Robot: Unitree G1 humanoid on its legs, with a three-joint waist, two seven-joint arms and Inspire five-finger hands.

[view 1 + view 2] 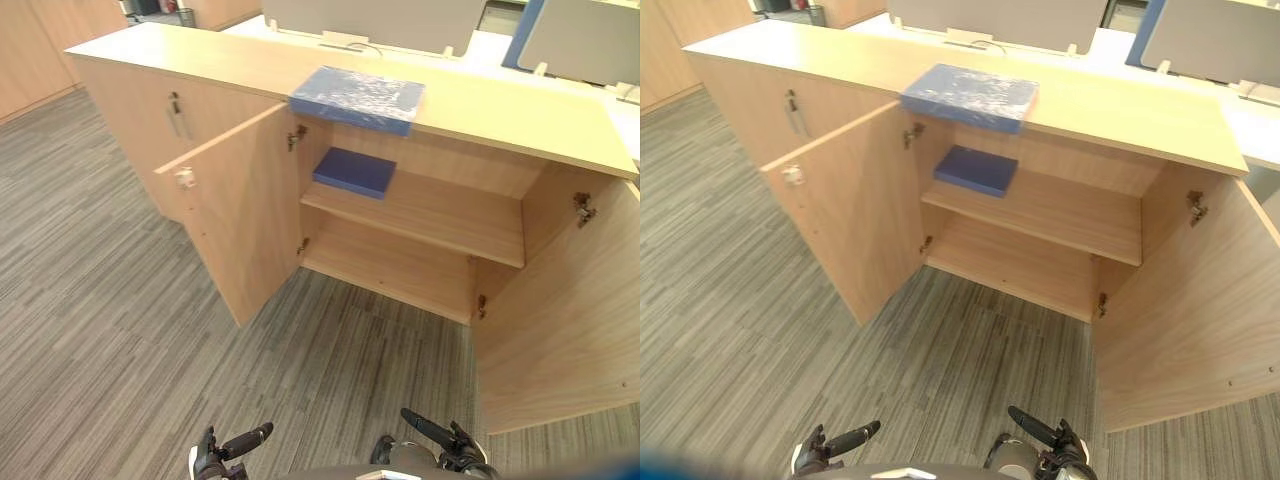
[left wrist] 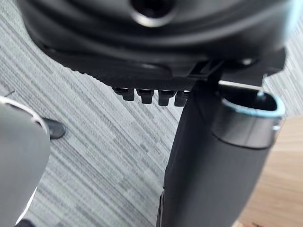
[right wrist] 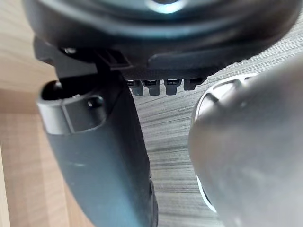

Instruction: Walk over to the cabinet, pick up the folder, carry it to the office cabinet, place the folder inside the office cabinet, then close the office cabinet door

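A light blue folder (image 1: pixel 357 98) in shiny wrap lies flat on top of the low wooden cabinet (image 1: pixel 200 55), over its front edge. Below it the cabinet stands open, and a darker blue folder (image 1: pixel 354 171) rests at the left end of the inner shelf (image 1: pixel 440 215). The left door (image 1: pixel 240 210) swings out toward me; the right door (image 1: pixel 570 320) is swung wide at the right. My left hand (image 1: pixel 225 450) and right hand (image 1: pixel 440 440) hang low near the floor, well short of the cabinet, with relaxed fingers and nothing in them. The wrist views show each hand's thumb (image 2: pixel 208 165) (image 3: pixel 104 156) over carpet.
Grey striped carpet (image 1: pixel 120 300) runs between me and the cabinet. A closed door with a metal handle (image 1: pixel 176 115) is at the cabinet's left. Desk partitions (image 1: pixel 380 20) stand behind the cabinet, and wooden panelling (image 1: pixel 40 40) is at the far left.
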